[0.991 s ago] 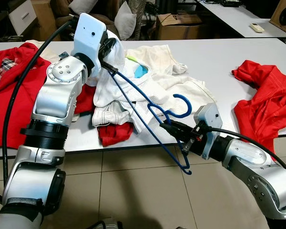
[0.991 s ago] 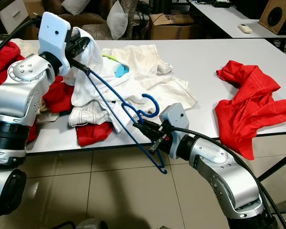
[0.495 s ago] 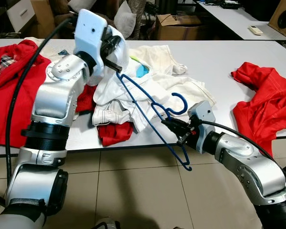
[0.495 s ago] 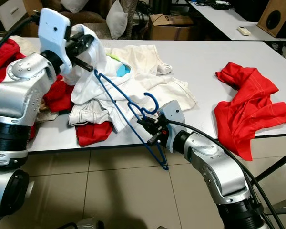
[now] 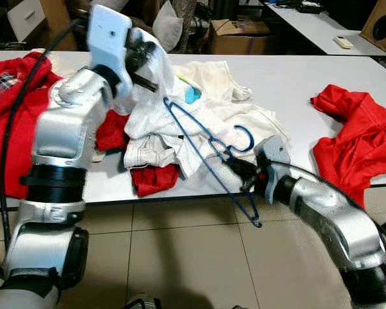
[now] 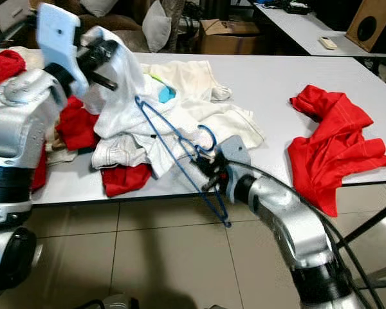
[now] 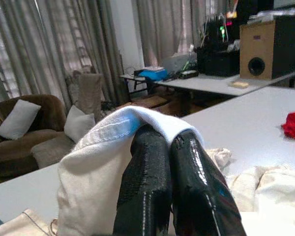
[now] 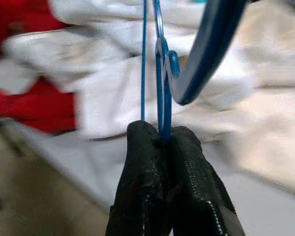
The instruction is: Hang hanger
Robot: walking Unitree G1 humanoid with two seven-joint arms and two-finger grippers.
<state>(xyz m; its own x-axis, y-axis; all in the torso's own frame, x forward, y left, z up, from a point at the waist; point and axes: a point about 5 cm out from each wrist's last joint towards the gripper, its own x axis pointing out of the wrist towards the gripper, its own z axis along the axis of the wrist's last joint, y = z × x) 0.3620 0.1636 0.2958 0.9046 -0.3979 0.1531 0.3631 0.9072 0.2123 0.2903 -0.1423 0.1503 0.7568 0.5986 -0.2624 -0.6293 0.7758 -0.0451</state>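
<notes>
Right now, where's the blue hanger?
Blue hanger is at the table's front edge, pinched near its hook by the right end effector, over the white clothes.

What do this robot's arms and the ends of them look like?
Both arms are chunky silver metal segments joined by black ribbed rings. A thick black cable loops along each. The left arm carries a white box-shaped housing at its wrist; the right arm has a smaller grey one. Each tool, left tool and right tool, has two long glossy black fingers.
</notes>
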